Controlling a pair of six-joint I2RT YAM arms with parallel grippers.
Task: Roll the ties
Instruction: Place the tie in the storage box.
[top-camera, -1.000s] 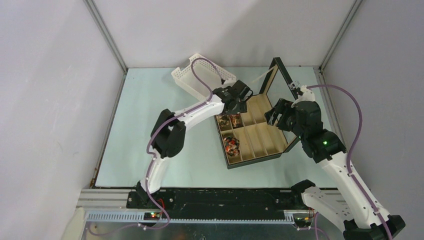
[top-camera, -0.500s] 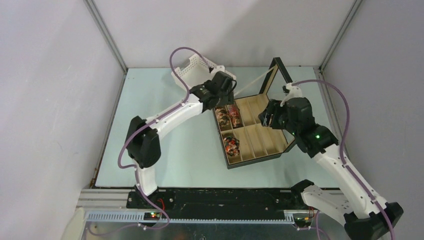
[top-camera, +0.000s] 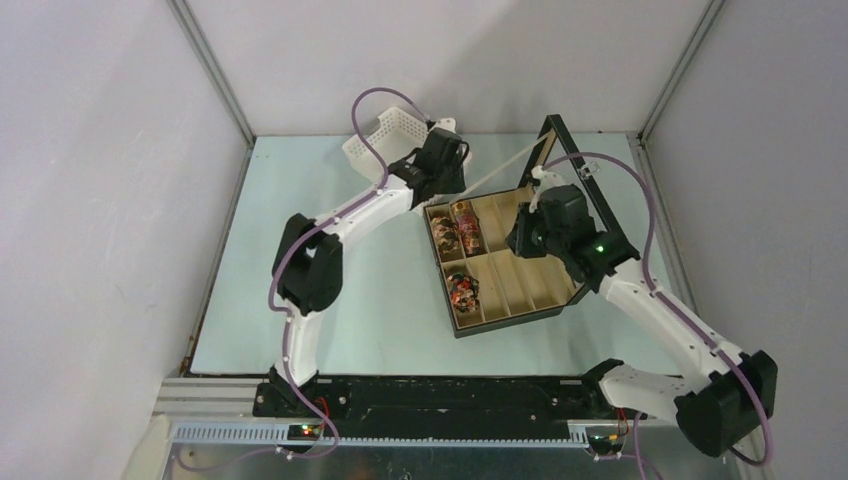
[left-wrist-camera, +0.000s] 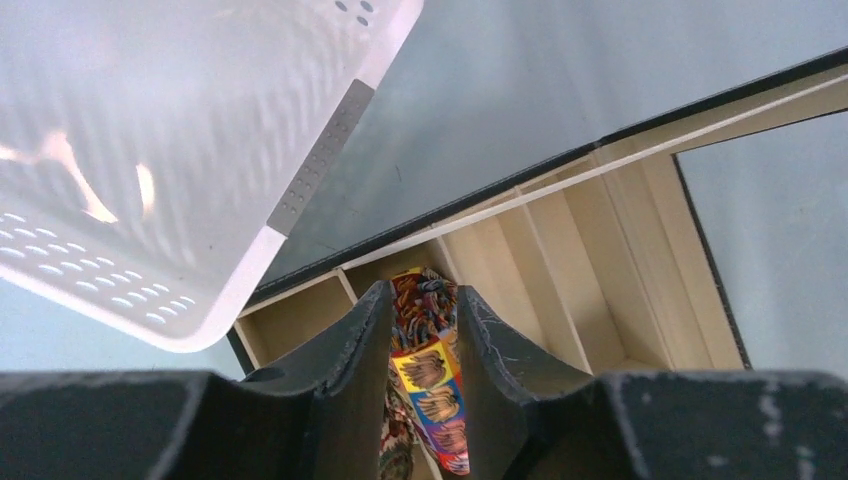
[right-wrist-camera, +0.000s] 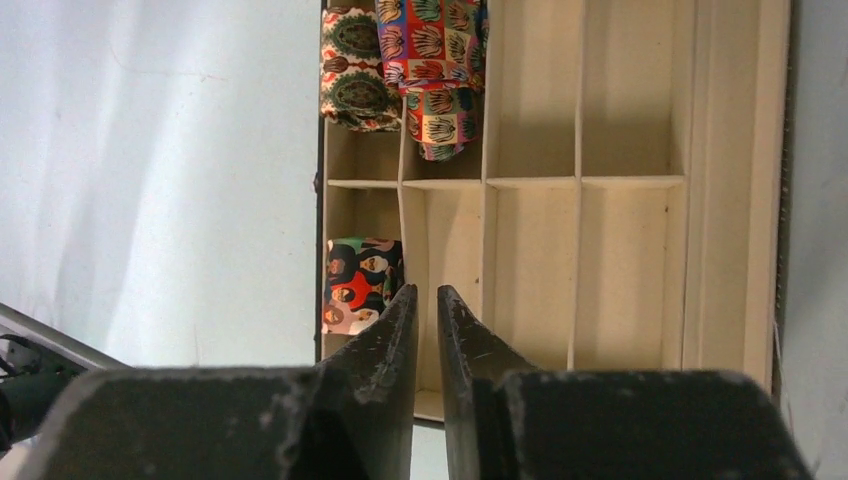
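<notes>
Three ties (right-wrist-camera: 430, 60) in box (right-wrist-camera: 630, 280), patterns legible from right wrist, blurred overhead

Robot lab cell, this one. Plain white panels (top-camera: 100, 200) box in pale table (top-camera: 239, 270), aluminium posts (top-camera: 212, 72) at corners. Left arm (top-camera: 350, 215), right arm (top-camera: 660, 310) bolted to slotted metal rail (top-camera: 430, 433); purple cables (top-camera: 385, 92) loop overhead.

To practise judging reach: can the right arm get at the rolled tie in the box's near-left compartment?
Probably yes: the lid stands open, nothing covers the rolled tie, and the right end effector hangs over the box just beside it, nearly shut.
</notes>
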